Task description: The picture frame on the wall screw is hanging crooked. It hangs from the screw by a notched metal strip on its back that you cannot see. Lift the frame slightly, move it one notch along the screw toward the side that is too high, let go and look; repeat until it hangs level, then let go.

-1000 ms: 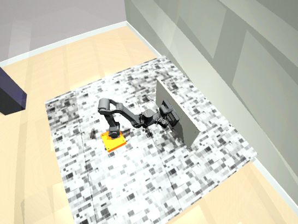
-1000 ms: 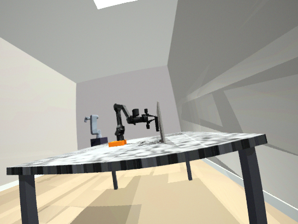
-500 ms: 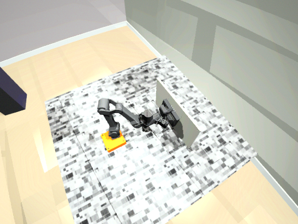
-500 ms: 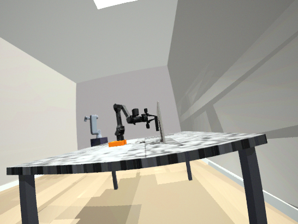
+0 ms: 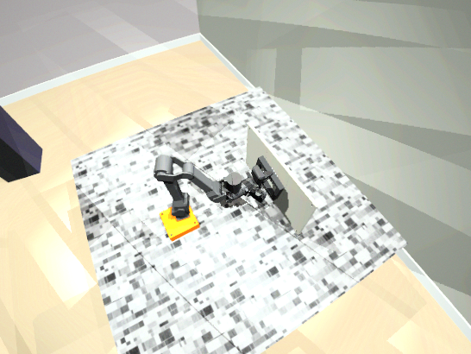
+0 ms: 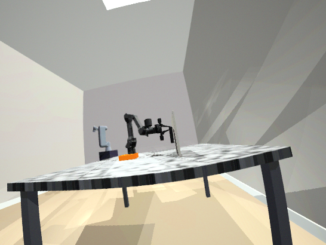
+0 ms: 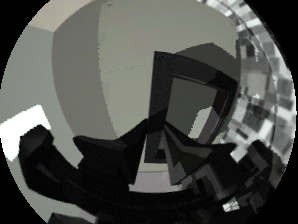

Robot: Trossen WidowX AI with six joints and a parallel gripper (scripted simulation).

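Observation:
The dark picture frame [image 5: 273, 174] [image 6: 172, 135] [image 7: 159, 85] is in front of the upright pale panel [image 5: 259, 144] [image 6: 174, 119] [image 7: 125, 50]. In the wrist view its top bar slopes down to the right, but the lens bends the picture, so how far it is from level is hard to tell. My gripper [image 5: 262, 181] [image 6: 170, 128] [image 7: 154, 122] is shut on the frame's bar at the left in the wrist view, low on that bar. The frame stands nearly edge-on in the exterior view. The screw and the notched strip are hidden.
The arm's orange base [image 5: 180, 224] [image 6: 128, 156] stands on the speckled table [image 5: 207, 276] [image 6: 89, 173]. The panel's lower edge is near the table top. A dark block [image 5: 19, 147] is at the far left; a pale blue arm [image 6: 102, 137] stands in the background.

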